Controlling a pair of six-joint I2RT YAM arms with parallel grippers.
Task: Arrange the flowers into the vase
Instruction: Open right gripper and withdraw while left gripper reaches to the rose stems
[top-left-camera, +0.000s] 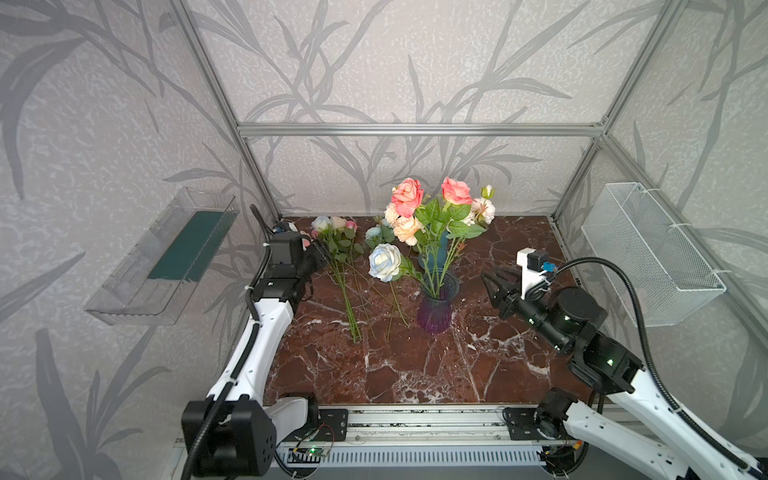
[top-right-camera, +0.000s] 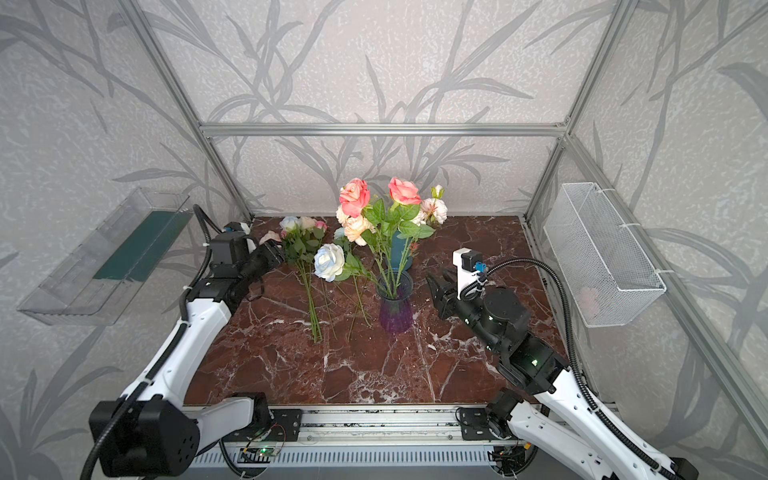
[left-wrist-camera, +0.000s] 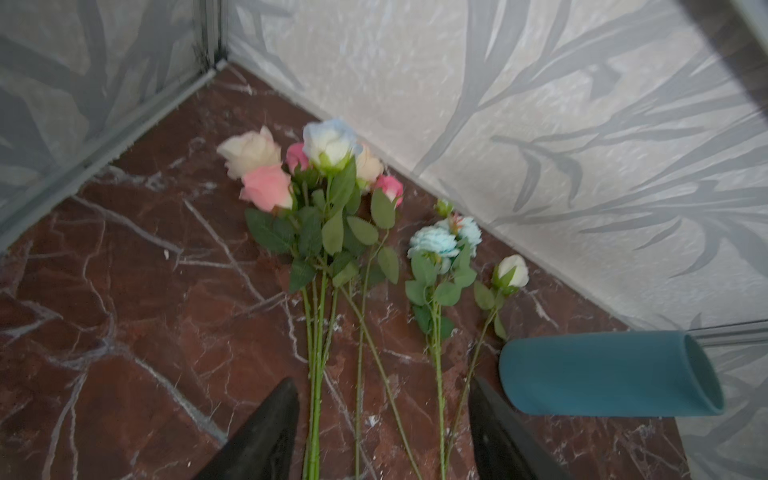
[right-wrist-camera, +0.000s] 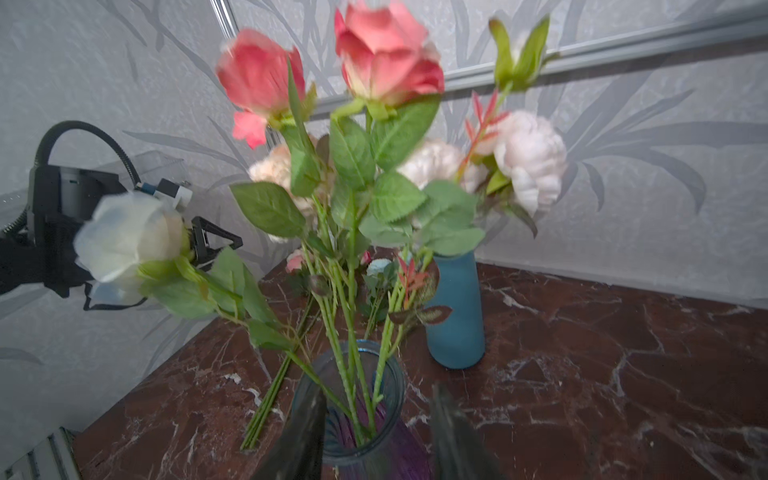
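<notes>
The vase (top-left-camera: 434, 309) is purple glass and stands mid-table, also seen in the right wrist view (right-wrist-camera: 357, 415). In it stand several of the flowers: two coral roses (top-left-camera: 432, 194), cream blooms, and a white-blue rose (top-left-camera: 384, 262) leaning left. More flowers (top-left-camera: 338, 245) lie flat on the table at the back left, stems toward the front. My left gripper (left-wrist-camera: 384, 415) hovers open over their stems (left-wrist-camera: 316, 374), holding nothing. Just right of the vase, my right gripper (top-left-camera: 490, 280) is open, empty and apart from it; its fingers (right-wrist-camera: 307, 432) look blurred.
A teal cylinder vase (top-left-camera: 436, 253) stands right behind the purple one. A clear plastic bin (top-left-camera: 166, 257) hangs on the left wall and a white wire basket (top-left-camera: 652, 253) on the right wall. Aluminium frame posts edge the brown marble table (top-left-camera: 415, 374).
</notes>
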